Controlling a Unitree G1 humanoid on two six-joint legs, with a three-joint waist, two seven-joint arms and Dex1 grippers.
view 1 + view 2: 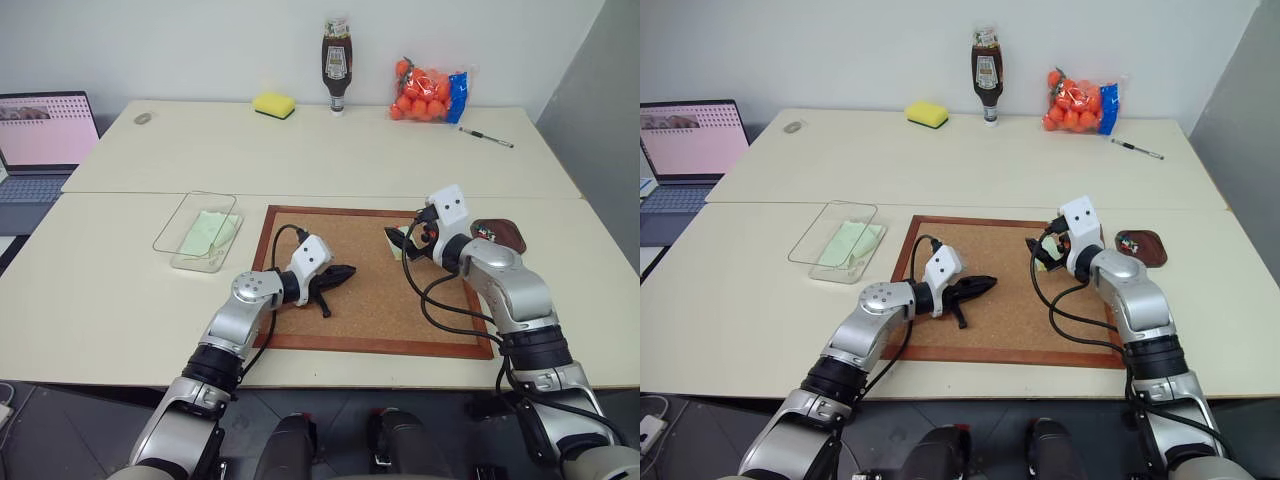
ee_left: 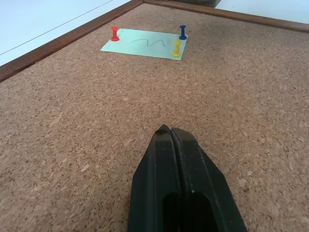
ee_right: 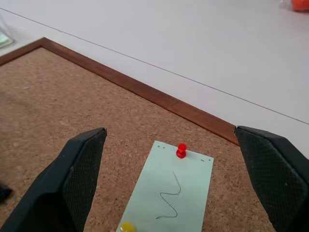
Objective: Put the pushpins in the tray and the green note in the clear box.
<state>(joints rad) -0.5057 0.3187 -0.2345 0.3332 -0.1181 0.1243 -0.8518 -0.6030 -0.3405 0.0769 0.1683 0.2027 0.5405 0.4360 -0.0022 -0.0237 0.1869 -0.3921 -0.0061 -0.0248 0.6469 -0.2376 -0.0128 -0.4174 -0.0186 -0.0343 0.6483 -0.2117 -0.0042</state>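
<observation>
Left end effector [image 2: 171,133]: closed, empty, over corkboard [image 2: 72,145].
Right end effector [image 3: 171,159]: spread wide above green note [image 3: 174,193].
Note: pinned by red pushpin [image 3: 181,150].

Pale table [image 1: 120,290] with corkboard [image 1: 370,320], clear box [image 1: 176,232], tray [image 1: 510,236], sponge [image 1: 273,104], sauce bottle [image 1: 337,66], pen [image 1: 487,137].

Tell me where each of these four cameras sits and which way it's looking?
Left eye, right eye: on the head, looking down at the corkboard, both arms showing.
Left wrist: behind the shut left hand, facing the green note.
Right wrist: behind the open right hand, over the same note.
Shared: both wrist views show the note's red pushpin.
</observation>
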